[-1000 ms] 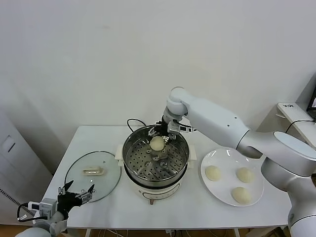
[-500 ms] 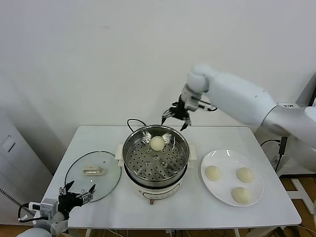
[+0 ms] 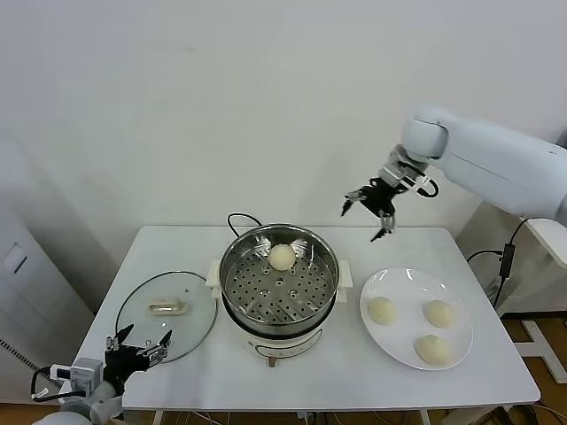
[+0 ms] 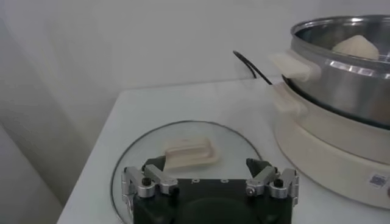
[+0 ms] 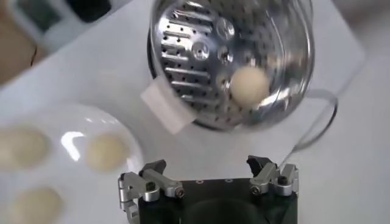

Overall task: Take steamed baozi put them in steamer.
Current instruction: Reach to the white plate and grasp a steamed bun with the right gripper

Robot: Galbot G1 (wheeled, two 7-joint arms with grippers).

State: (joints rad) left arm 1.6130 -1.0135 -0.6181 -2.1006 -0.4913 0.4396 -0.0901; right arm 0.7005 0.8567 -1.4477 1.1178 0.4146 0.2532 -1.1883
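Observation:
The steamer (image 3: 292, 299) stands mid-table with one baozi (image 3: 282, 257) lying on its perforated tray at the back. Three more baozi (image 3: 382, 310) (image 3: 438, 313) (image 3: 433, 349) rest on the white plate (image 3: 403, 282) to its right. My right gripper (image 3: 368, 218) hangs open and empty high above the table, between steamer and plate. Its wrist view looks down on the steamer (image 5: 195, 55), the baozi inside (image 5: 250, 84) and the plate's baozi (image 5: 105, 152). My left gripper (image 3: 137, 347) is parked open at the front left edge.
A glass lid (image 3: 168, 314) with a white handle (image 4: 190, 152) lies flat left of the steamer, just beyond the left gripper (image 4: 206, 165). The black cord (image 3: 241, 220) loops behind the pot. A white wall backs the table.
My right gripper has risen out of the steamer and swung right and up, leaving the baozi on the tray. The left arm has stayed put.

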